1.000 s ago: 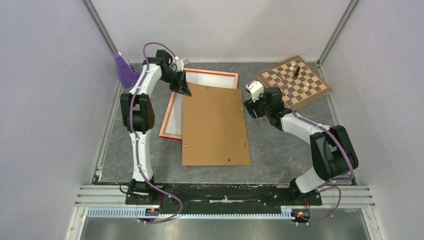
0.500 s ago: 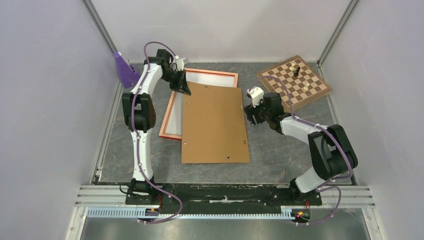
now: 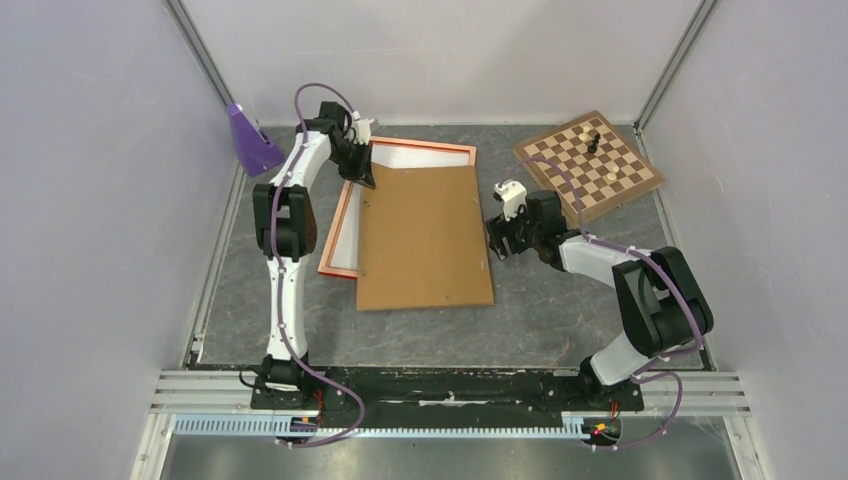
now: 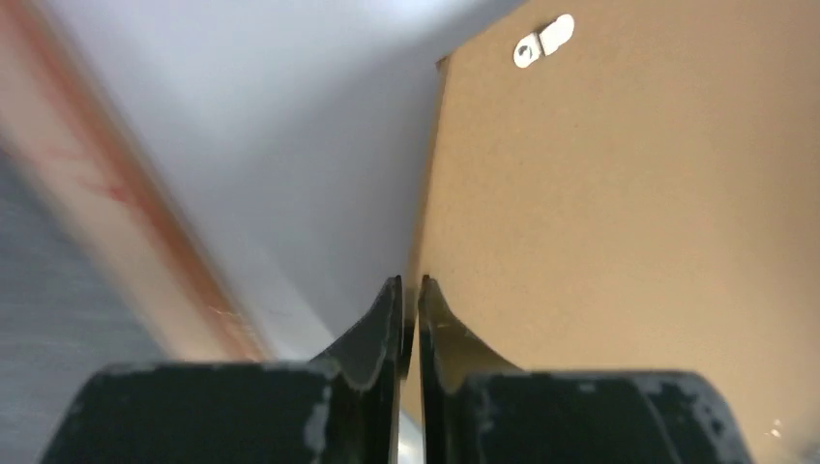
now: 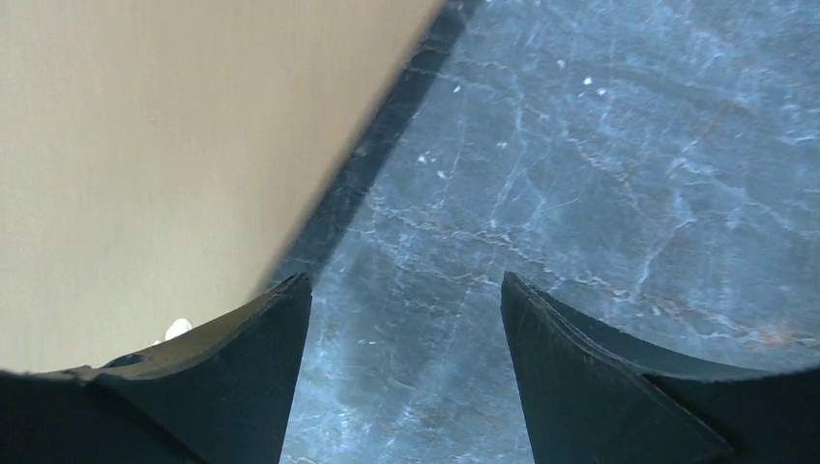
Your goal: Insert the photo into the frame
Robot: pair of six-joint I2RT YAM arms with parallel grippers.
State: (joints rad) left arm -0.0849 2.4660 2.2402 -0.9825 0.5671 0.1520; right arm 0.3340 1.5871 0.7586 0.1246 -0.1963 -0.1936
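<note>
**Asker:** Brown sheet across the middle, what is it, and why is it held?

**Robot:** It is the backing board (image 3: 425, 235), plain brown with a small metal clip (image 4: 543, 41) near its corner. My left gripper (image 3: 362, 178) is pinched together on its far left corner. I judge this is to steer it, since it lies skewed over the frame (image 3: 420, 146) and overhangs the near side.

**Asker:** Where is the photo?

**Robot:** A white sheet (image 3: 345, 240) shows inside the orange-red frame, left of the board. I take it for the photo lying face down, mostly covered.

**Asker:** And your other arm?

**Robot:** My right gripper (image 3: 497, 240) hovers with its fingers well apart, holding nothing. It is over the grey marbled table (image 3: 560, 310), just beside the board's right edge, probably to help nudge it square.

**Asker:** Any writing or labels?

**Robot:** None I can read. The chessboard (image 3: 590, 160) sits far right, out of the way.
</note>
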